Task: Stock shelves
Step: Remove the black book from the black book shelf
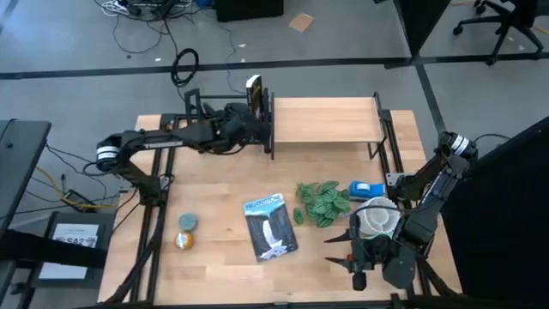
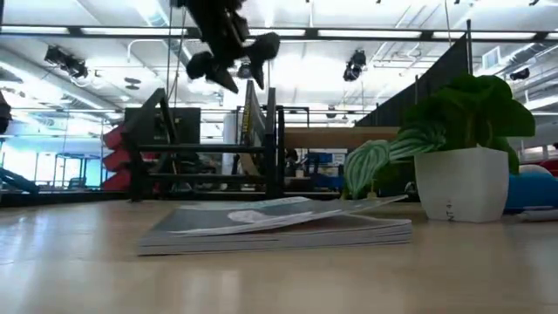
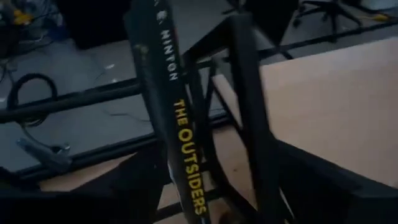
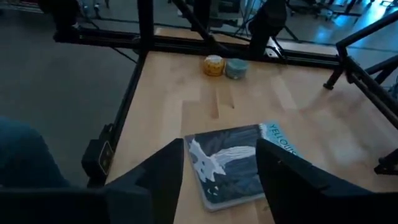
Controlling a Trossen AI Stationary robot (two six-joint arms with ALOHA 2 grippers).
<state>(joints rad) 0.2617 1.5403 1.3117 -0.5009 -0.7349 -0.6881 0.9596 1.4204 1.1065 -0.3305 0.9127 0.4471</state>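
One black book (image 1: 254, 93) upright in black rack beside wooden shelf (image 1: 326, 118), left gripper open, not holding it, right gripper (image 4: 219, 163) open, empty beside one magazine (image 1: 270, 227), one potted plant (image 1: 323, 203), two small tins (image 1: 185, 232).

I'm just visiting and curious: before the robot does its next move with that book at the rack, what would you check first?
1. Book upright at the black rack: ok.
2. Left gripper beside the book; grip on it: none.
3. Wooden shelf top has bare room: ok.
4. Right gripper open, holding nothing, beside the magazine: ok.
5. Potted plant stands apart from the magazine: ok.
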